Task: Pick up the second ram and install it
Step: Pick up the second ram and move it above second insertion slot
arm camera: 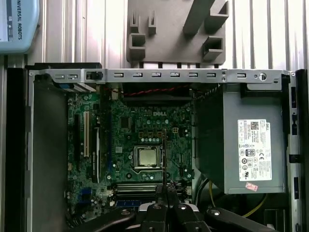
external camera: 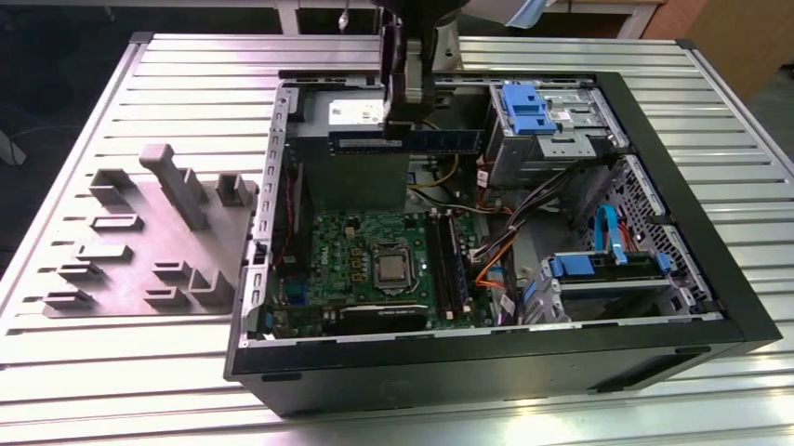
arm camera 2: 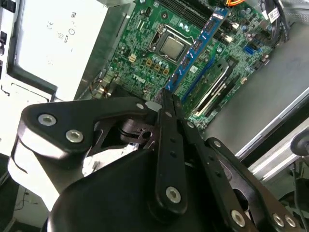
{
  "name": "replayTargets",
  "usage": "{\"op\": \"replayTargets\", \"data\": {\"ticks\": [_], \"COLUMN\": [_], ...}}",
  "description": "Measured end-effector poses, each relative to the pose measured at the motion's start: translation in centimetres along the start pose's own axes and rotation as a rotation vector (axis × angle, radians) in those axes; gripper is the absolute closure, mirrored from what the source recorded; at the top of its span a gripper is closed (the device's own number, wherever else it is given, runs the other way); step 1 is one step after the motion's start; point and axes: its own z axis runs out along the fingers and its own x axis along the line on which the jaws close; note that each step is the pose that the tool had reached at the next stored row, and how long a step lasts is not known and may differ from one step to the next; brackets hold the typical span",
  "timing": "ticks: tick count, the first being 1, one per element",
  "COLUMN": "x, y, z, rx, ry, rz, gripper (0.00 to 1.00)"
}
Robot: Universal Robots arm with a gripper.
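- One memory stick aloft: the gripper point(external camera: 403, 133) is clamped shut on the second ram point(external camera: 453, 141), holding it level above the open computer case point(external camera: 496, 358).
- Pickup is done. The module hangs over the motherboard point(external camera: 360, 251), not yet seated in a socket.

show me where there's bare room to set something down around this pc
Bare table lies along the exterior view's bottom, in front of the computer case, and beyond the grey holder tray toward the view's top. Inside the case it is crowded: motherboard, cables, drive cages, and the gripper holding the second ram.
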Motion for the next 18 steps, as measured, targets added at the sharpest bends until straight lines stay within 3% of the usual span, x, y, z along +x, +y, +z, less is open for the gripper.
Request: {"op": "replayTargets", "data": {"ticks": [18], "x": [0.11], "y": [-0.30], "z": [2.74], "rx": [-0.0001], "ry": [-0.0031], "rz": [0.000], "gripper": [0.89]}}
